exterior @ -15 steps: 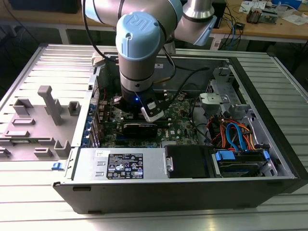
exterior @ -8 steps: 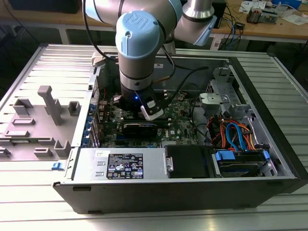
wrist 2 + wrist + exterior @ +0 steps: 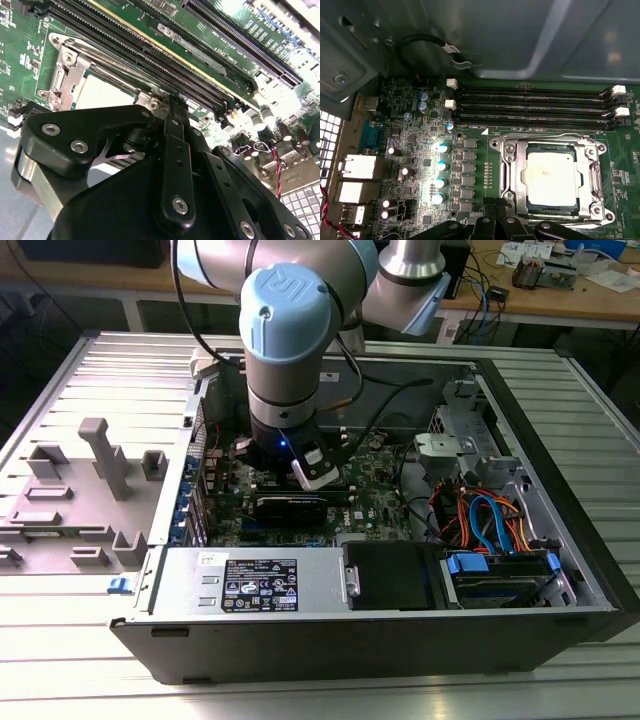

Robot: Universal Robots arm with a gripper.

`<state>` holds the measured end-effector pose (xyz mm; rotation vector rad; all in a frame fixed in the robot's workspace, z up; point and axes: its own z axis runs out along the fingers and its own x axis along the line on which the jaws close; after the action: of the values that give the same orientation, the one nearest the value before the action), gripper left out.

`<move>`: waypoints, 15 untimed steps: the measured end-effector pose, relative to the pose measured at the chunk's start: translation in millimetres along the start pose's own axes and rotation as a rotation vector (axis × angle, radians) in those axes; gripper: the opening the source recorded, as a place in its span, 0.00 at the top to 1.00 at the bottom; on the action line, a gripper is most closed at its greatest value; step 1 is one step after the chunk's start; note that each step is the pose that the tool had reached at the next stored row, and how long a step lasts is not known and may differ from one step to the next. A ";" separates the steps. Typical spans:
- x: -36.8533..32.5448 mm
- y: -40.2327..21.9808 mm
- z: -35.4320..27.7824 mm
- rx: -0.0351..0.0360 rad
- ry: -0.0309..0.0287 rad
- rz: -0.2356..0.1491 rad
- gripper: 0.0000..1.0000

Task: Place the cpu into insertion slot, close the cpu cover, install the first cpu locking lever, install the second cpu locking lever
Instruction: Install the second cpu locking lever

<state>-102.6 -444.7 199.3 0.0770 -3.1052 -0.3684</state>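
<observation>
A: Where is the tool (image 3: pixel 172 107) now?

B: Down inside the open computer case (image 3: pixel 560 540), low over the green board (image 3: pixel 420 150). In the exterior view the arm (image 3: pixel 285 350) stands nearly upright above the board, with the long black card (image 3: pixel 290 505) just below the wrist.

A: And the cpu (image 3: pixel 551 178)?

B: It lies flat in the insertion slot (image 3: pixel 512 175), silver-grey top up. In the first wrist view it sits just ahead of the tool's black linkage. In the second wrist view a pale corner of it (image 3: pixel 102 92) shows to the left of the tip of the tool.

A: The cpu cover (image 3: pixel 552 145)?

B: Folded down around the chip, its metal frame edging the silver top on all sides, so the middle stays open to view.

A: What about the locking levers?

B: A thin metal rod runs along the edge of the socket nearest the memory slots (image 3: pixel 535 107). Whether it is hooked down I cannot tell.

A: Are the fingers spread or pressed together?

B: In the second wrist view the tool looks drawn together into one narrow black tip at the socket's edge, with no gap showing and nothing pinched between. That tip is at the metal frame, close to a screw at its corner. Whether it touches, I cannot tell.

A: Anything else around?

B: Outside the case, a grey plastic fixture (image 3: pixel 95 455) rests on the ribbed table (image 3: pixel 60 660).
</observation>
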 end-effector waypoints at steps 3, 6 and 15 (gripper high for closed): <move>0.2 1.3 -5.5 -0.0001 0.0004 0.000 0.89; 0.4 2.8 -11.5 -0.0002 0.0006 0.000 0.89; 0.5 5.0 -20.6 -0.0001 0.0011 0.000 0.89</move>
<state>-102.9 -444.7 220.4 0.0767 -3.1041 -0.3684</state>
